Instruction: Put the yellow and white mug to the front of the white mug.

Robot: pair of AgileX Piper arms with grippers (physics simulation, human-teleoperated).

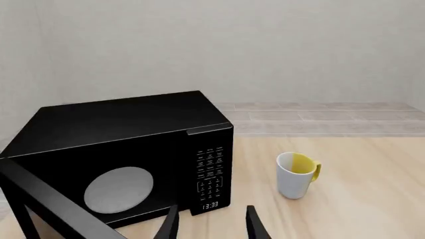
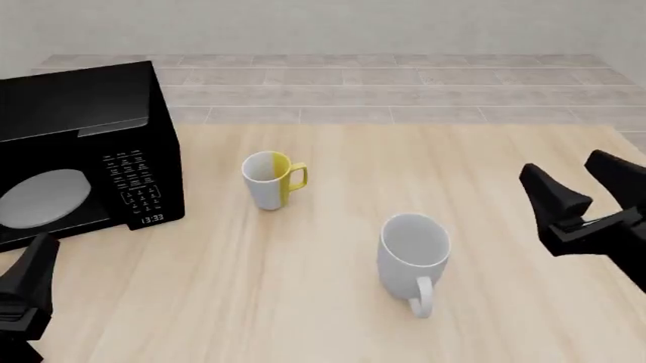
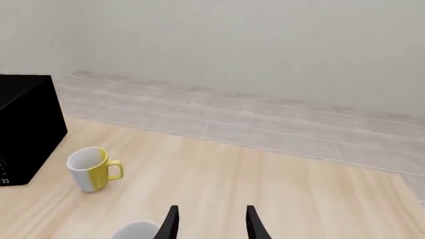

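The yellow and white mug (image 2: pixel 272 180) stands upright on the wooden table, handle to the right, just right of the microwave. It also shows in the left wrist view (image 1: pixel 296 174) and the right wrist view (image 3: pixel 91 169). The white mug (image 2: pixel 414 257) stands upright nearer the front and to the right, handle toward the front; only its rim (image 3: pixel 136 231) shows in the right wrist view. My left gripper (image 1: pixel 211 224) is open and empty at the front left, facing the microwave. My right gripper (image 2: pixel 563 165) is open and empty at the right, apart from both mugs.
A black microwave (image 2: pixel 86 144) stands at the table's left, its door (image 1: pixel 47 199) swung open and a grey round plate (image 2: pixel 41 197) inside. A tiled floor and a pale wall lie beyond the table's far edge.
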